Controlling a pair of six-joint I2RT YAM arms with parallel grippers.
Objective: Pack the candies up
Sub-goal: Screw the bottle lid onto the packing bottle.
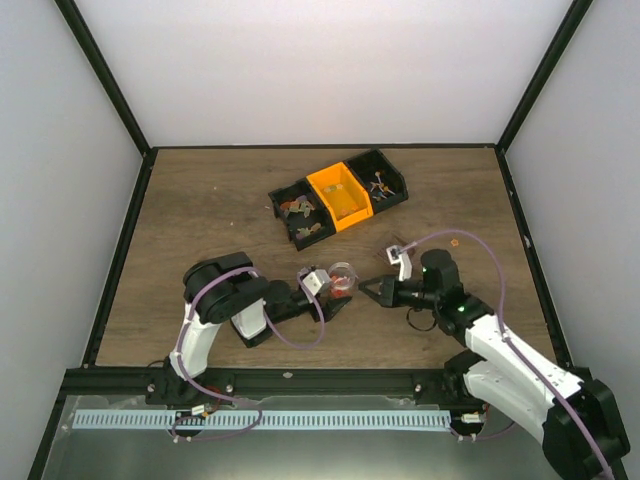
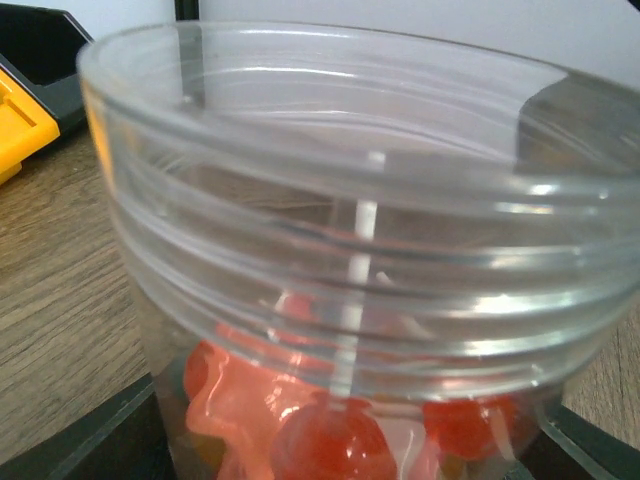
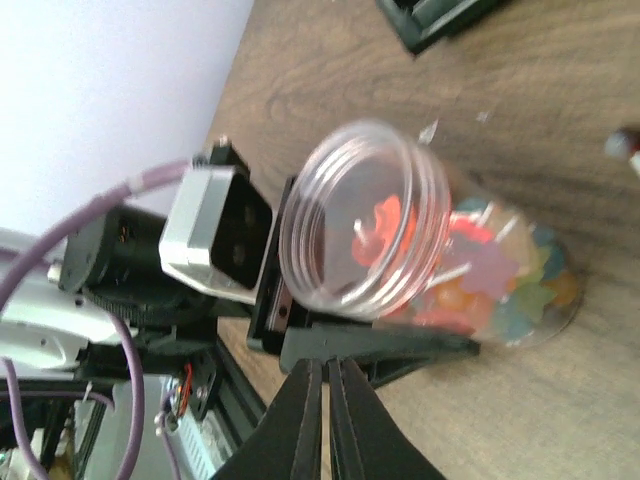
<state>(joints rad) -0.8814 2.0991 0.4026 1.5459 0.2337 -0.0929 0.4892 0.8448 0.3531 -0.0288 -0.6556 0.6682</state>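
Inside the cup (image 3: 365, 215) clamped by left gripper (image 1: 337, 289) lie candies (image 3: 490, 280); right gripper (image 3: 325, 368) closed, nearby

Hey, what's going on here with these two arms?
The left end effector is clamped on a clear jar with no lid on, partly filled with mixed-colour candies. Its open mouth faces up. The right end effector hovers just to the right of the jar, fingers closed, apparently holding nothing. The black and orange bins sit farther back.
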